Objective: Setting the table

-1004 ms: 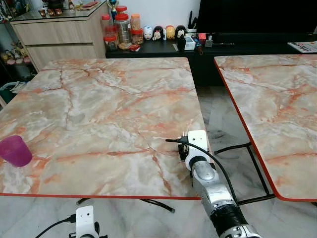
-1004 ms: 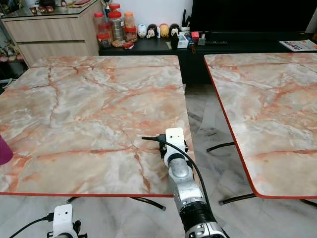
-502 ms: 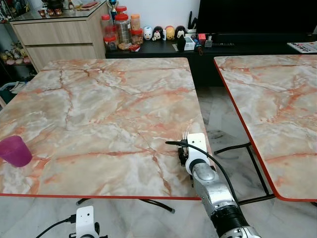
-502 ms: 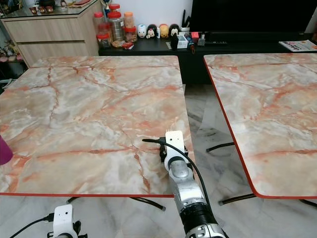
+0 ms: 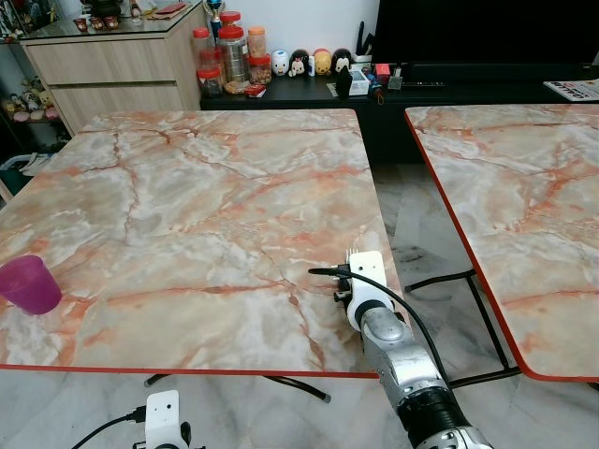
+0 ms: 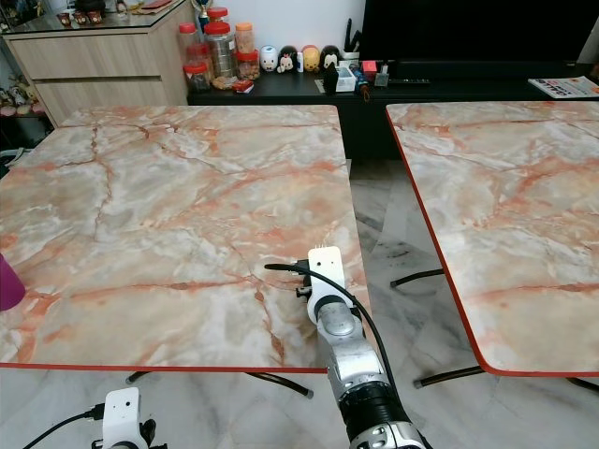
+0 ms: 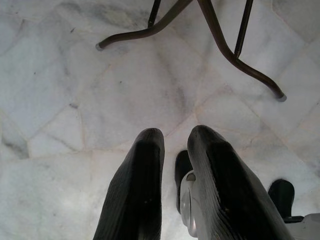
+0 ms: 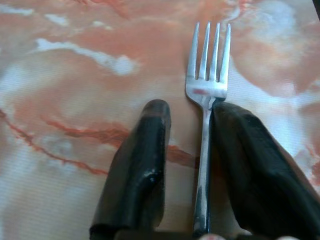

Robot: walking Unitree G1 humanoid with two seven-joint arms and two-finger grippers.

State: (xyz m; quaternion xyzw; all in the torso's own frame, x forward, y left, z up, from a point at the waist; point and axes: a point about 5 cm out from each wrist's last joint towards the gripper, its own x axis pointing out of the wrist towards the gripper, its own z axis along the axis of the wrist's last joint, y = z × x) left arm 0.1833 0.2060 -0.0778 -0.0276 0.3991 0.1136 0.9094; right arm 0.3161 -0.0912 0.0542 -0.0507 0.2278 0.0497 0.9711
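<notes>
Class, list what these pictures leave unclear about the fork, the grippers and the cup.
- Fork: handle end hidden between the right gripper's fingers, wrist view; whether it touches the table is unclear.
- Left gripper: finger bases cut off by the frame edge.
- Purple cup: contents too small, eye view.

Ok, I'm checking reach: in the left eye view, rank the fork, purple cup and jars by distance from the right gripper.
1. Fork: lying between the right gripper's fingers.
2. Purple cup: table's near-left edge.
3. Jars: far cabinet past the table.
</notes>
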